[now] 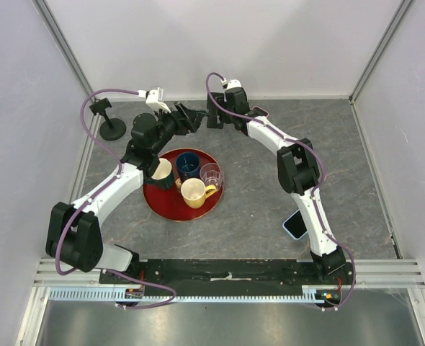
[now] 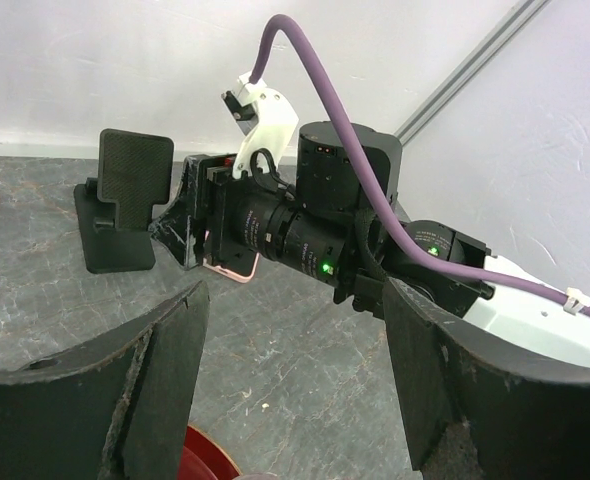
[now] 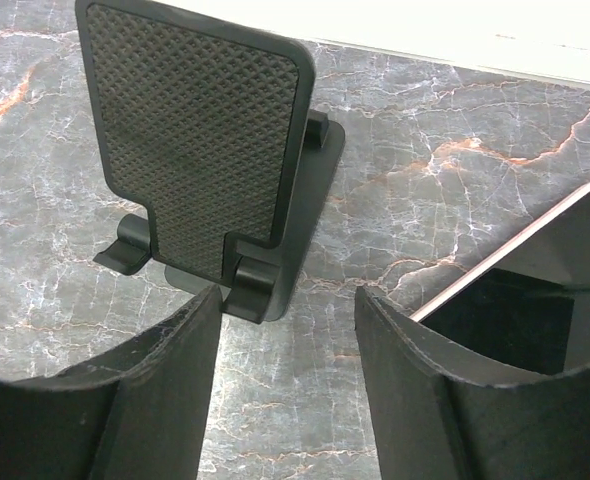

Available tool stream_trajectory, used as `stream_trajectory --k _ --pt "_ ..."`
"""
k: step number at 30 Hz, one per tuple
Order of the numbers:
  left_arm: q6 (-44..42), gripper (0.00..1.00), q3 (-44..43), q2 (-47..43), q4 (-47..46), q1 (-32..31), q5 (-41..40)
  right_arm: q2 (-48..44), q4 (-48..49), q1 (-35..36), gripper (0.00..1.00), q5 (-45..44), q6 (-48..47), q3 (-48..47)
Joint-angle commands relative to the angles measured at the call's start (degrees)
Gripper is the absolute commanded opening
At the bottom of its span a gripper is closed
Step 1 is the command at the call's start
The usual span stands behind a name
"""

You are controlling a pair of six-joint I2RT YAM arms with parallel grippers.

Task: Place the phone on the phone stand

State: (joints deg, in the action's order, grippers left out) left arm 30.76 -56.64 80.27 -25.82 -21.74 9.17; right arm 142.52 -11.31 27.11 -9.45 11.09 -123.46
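Note:
A black phone stand (image 3: 200,140) with a textured back plate stands upright on the grey table, just beyond my right gripper (image 3: 287,300), which is open and empty. A phone with a pink edge (image 3: 550,265) lies to the right of that gripper. In the left wrist view the stand (image 2: 125,200) is at the left and the phone's pink corner (image 2: 233,268) shows under the right gripper's body. My left gripper (image 2: 295,300) is open and empty, facing the right one. In the top view both grippers, left (image 1: 191,117) and right (image 1: 214,115), meet at the back centre, with the phone (image 1: 259,112) behind the right arm.
A red tray (image 1: 162,205) holds a white cup (image 1: 160,171), a dark blue cup (image 1: 189,164), a clear glass (image 1: 211,174) and a cream mug (image 1: 193,192). A second phone (image 1: 295,225) lies by the right arm. A round-based black stand (image 1: 110,128) is at the back left.

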Motion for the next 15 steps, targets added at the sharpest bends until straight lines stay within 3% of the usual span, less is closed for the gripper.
stream_trajectory --k 1,8,15 --pt "-1.7 0.76 -1.7 0.0 -2.6 -0.2 0.2 -3.6 1.0 -0.4 0.68 0.0 -0.6 -0.1" --pt "-2.1 0.77 -1.6 -0.3 -2.4 -0.2 -0.3 -12.7 10.3 -0.7 0.86 -3.8 3.1 12.3" --pt "-2.0 0.77 -1.6 -0.4 -2.3 -0.2 -0.2 -13.1 9.4 -3.0 0.98 -12.6 11.2 14.1"
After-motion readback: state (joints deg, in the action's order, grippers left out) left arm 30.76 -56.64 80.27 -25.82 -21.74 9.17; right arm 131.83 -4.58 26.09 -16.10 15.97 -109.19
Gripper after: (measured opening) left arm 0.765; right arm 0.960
